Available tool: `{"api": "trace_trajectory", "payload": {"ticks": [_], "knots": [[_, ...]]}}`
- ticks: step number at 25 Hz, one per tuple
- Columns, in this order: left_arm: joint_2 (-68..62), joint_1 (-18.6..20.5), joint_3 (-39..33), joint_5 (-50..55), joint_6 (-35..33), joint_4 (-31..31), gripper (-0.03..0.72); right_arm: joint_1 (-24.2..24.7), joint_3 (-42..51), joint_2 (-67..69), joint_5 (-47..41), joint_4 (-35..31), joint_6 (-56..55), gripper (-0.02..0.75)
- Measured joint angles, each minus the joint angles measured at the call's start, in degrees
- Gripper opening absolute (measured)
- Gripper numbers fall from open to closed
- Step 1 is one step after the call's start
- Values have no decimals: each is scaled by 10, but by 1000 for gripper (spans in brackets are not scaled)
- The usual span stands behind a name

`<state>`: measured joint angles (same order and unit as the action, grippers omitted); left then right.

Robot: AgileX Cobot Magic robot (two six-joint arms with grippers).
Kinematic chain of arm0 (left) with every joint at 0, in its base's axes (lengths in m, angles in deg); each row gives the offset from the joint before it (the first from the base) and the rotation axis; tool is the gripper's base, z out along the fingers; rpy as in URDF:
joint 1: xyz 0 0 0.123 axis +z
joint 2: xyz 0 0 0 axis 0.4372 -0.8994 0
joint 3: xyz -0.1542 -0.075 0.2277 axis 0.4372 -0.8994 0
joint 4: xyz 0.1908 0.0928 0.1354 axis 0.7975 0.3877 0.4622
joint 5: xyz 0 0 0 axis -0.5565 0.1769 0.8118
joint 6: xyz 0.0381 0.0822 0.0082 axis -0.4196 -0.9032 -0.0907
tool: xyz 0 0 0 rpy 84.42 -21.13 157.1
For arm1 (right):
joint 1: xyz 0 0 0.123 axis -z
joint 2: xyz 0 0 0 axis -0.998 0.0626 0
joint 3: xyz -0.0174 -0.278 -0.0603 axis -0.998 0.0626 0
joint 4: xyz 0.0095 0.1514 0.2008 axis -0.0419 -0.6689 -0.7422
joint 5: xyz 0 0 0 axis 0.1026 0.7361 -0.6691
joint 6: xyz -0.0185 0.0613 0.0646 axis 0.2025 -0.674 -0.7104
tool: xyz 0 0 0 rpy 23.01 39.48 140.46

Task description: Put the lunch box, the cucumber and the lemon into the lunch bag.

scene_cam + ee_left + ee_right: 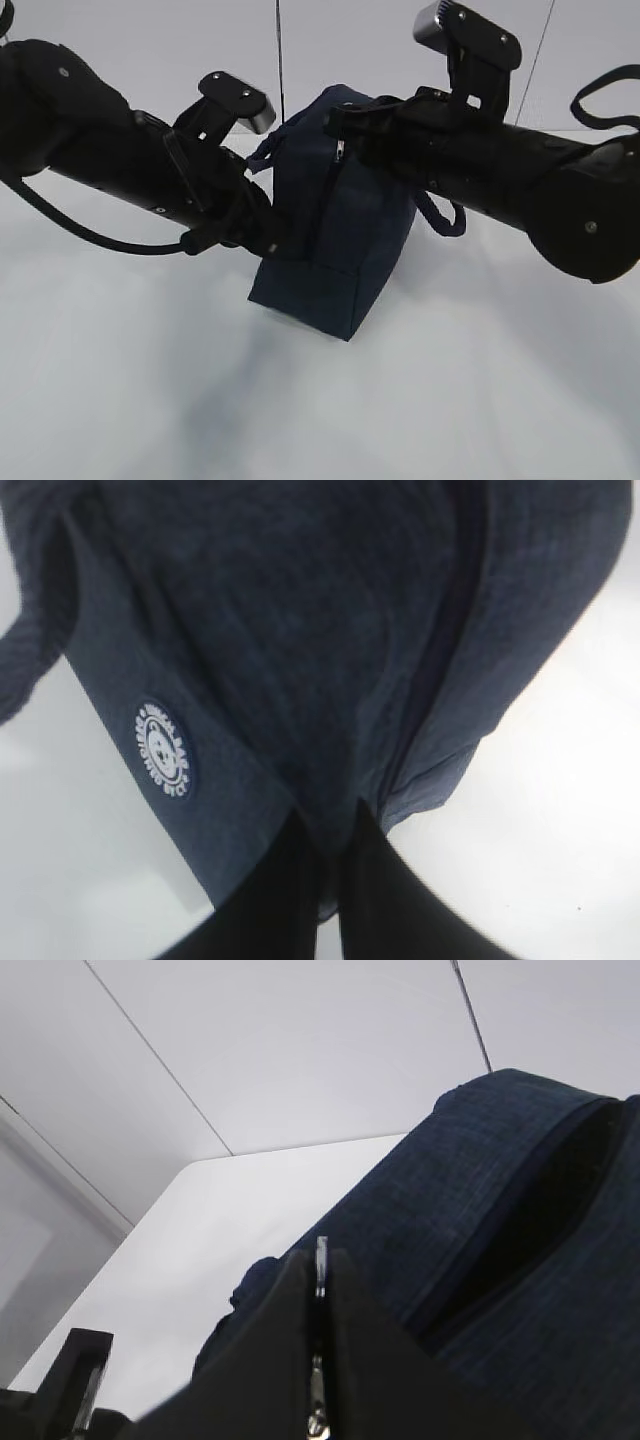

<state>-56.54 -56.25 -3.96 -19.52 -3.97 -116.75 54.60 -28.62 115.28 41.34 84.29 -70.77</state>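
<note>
Navy fabric lunch bag (335,235) stood tilted on the white table (150,400), squeezed between both pincers, zipper seam facing the exterior camera. Left gripper (335,825) was clamped on a fold of bag fabric right at its fingertips; the round white logo (162,750) sat just left of and above that pinch on the bag's side panel. Right gripper (320,1260) was closed on the metal zipper pull (321,1260), thin edge showing between its fingers, bag body rising to the right of and beyond it. In the exterior view that pull (340,150) hung at the upper end of the zipper line, just beside the right gripper's tip. One padded handle (445,215) drooped below the right arm. Bag contents: couldn't tell, interior hidden in all views.
</note>
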Motion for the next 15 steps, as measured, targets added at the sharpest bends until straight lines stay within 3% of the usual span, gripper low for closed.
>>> {"api": "trace_trajectory", "payload": {"ticks": [15], "knots": [[8, 0, 0, 24, 0, 6, -3, 47, -64, 0, -95, -2, 6, 0]]}}
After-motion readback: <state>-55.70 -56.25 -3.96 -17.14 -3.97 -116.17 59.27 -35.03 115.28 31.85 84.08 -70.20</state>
